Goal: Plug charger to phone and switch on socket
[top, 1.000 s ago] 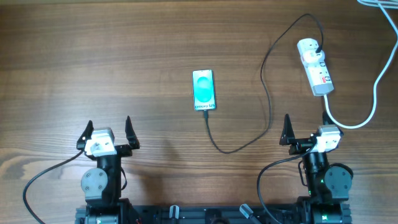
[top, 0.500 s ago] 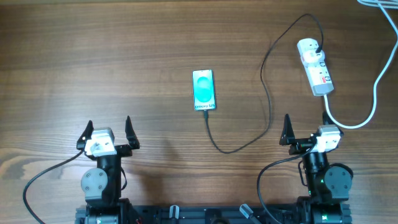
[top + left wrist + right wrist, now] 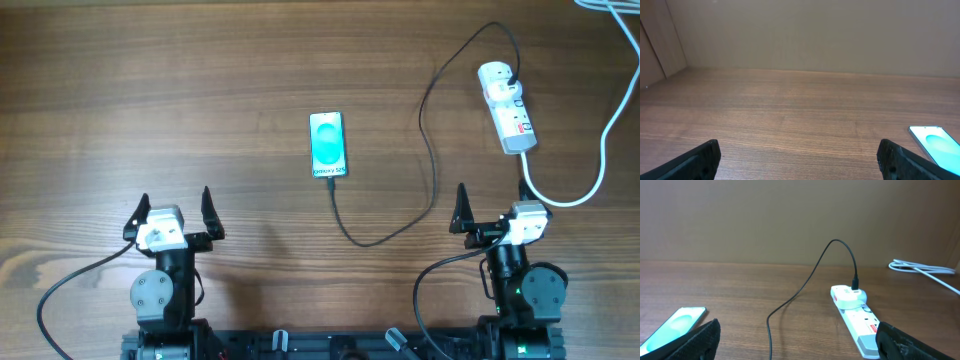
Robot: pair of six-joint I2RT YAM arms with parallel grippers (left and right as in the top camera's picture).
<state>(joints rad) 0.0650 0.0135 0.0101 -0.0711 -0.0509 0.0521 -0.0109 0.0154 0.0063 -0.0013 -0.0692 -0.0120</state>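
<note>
Overhead, left gripper (image 3: 174, 200): is sitting at the near left of the table (image 3: 150, 90), jaws spread wide, gripping nothing.
Overhead, right gripper (image 3: 492, 200): is sitting at the near right, jaws equally wide, gripping nothing.
Overhead, phone (image 3: 328, 145): is lying flat mid-table, screen glowing cyan, well apart from both grippers.
Overhead, socket (image 3: 507, 120): is lying at the far right, its white cord (image 3: 600, 170) trailing off beside it.
Overhead, charger (image 3: 430, 150): is looping from the socket's far end to the phone's near end; whether the tip is seated, cannot tell.
Left wrist, fingers (image 3: 700, 160): are framing bare wood; the phone (image 3: 935, 145) is showing at the lower right.
Right wrist, fingers (image 3: 910, 342): are standing far apart, the phone (image 3: 672, 327) lying left and the socket (image 3: 857, 312) right.
Right wrist, plug (image 3: 855, 285): is sitting in the socket's far end.
</note>
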